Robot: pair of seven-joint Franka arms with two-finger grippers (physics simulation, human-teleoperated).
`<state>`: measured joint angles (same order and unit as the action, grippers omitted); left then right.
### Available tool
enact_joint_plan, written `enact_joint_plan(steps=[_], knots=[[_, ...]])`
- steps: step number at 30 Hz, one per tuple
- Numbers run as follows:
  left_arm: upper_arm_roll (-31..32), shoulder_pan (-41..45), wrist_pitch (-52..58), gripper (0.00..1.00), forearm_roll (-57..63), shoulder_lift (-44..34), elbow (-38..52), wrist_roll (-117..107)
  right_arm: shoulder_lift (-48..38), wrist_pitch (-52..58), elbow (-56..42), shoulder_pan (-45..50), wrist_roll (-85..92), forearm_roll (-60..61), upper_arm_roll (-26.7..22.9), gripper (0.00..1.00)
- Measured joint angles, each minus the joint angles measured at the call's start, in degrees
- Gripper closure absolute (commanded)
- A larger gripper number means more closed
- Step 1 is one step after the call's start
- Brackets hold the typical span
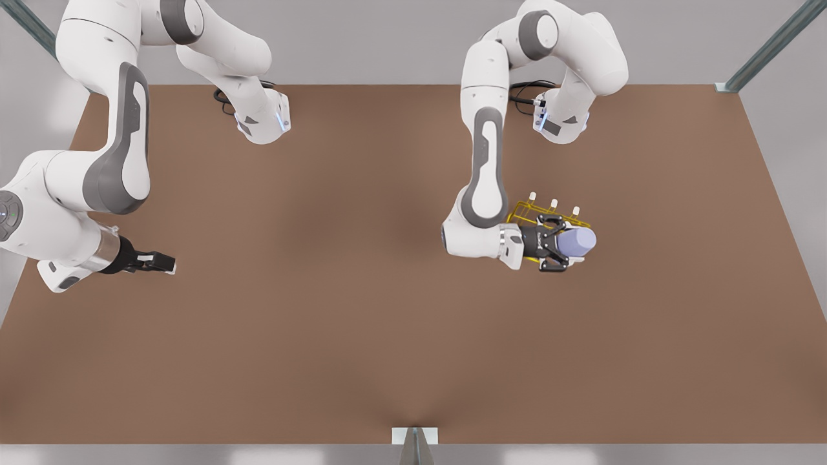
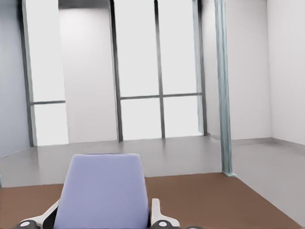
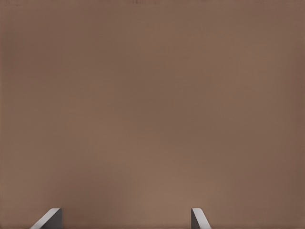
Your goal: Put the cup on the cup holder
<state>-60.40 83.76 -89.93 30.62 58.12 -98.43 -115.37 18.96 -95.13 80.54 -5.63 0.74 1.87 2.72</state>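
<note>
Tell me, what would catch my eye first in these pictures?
Probably the lavender-blue cup, clamped upside down in the left gripper at the front view's right, just over a yellow wire cup holder with white-capped pegs. The right gripper waits apart at the front view's left, fingers open over the bare brown table.

No readable text, label, brand, number or sign is showing on anything in these views.
</note>
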Motion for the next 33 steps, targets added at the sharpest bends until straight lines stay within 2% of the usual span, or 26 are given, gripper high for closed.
enact_joint_plan(steps=[4,16,33], knots=[[0.0,3.5,0.0,0.19,-1.5,0.8,-2.6,-1.3,0.0,-0.1,0.0,-0.1,0.0,0.0,0.0,0.00],[0.3,1.6,-3.1,0.19,-4.4,3.6,-2.1,-5.7,0.0,-0.2,0.0,-0.2,0.0,0.1,0.0,0.00],[0.6,2.2,-4.1,0.19,-4.8,3.7,-4.5,-10.0,0.0,-0.2,0.0,-0.2,-0.1,0.1,0.0,0.00]])
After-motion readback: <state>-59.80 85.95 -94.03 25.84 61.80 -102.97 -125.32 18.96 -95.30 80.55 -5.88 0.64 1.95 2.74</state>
